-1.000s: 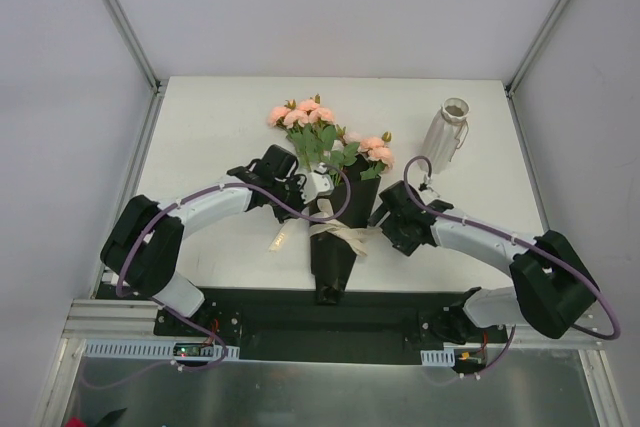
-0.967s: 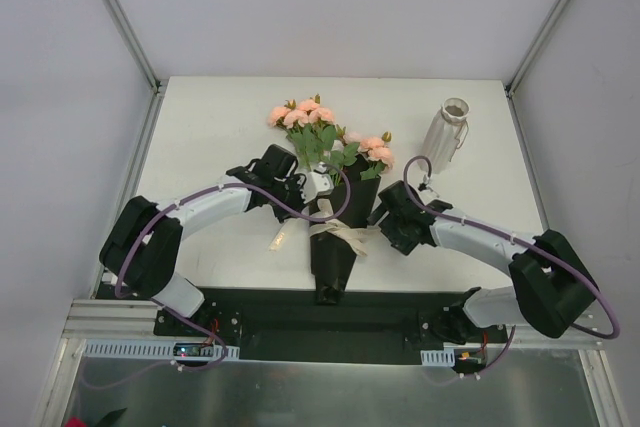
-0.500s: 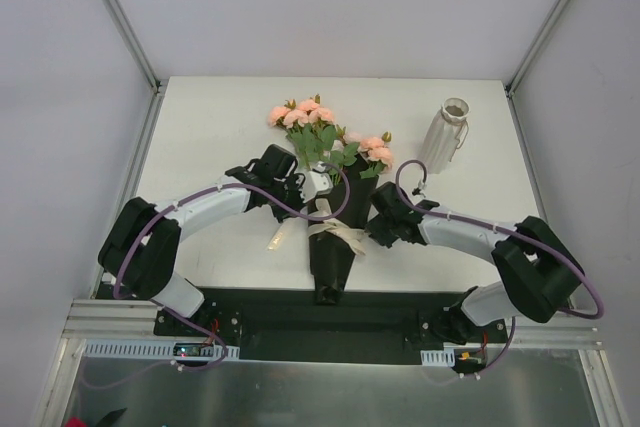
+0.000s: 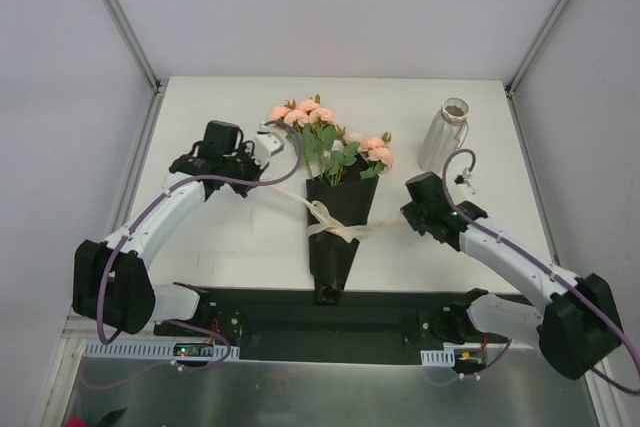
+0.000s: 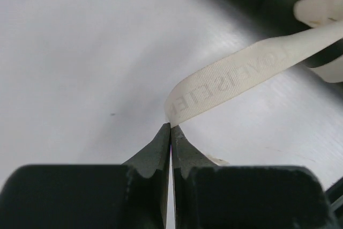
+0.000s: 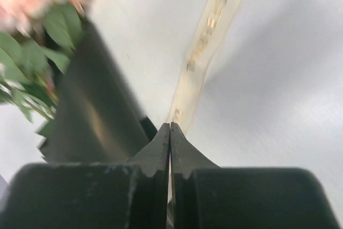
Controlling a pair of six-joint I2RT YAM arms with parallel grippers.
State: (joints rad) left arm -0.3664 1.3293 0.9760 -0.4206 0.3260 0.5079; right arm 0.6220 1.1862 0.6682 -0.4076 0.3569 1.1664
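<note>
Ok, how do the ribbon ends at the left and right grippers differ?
The left ribbon end stretches long, up and left from the bouquet; the right ribbon end stretches shorter, out to the right. The left one bends sharply at the pinch; the right one runs straight. Both are cream and printed; the left one is pinched by shut fingertips, the right one lies on the table under the right gripper.

Cream lettered ribbon (image 4: 322, 215) around black-wrapped pink bouquet (image 4: 335, 262), ends out sideways.
</note>
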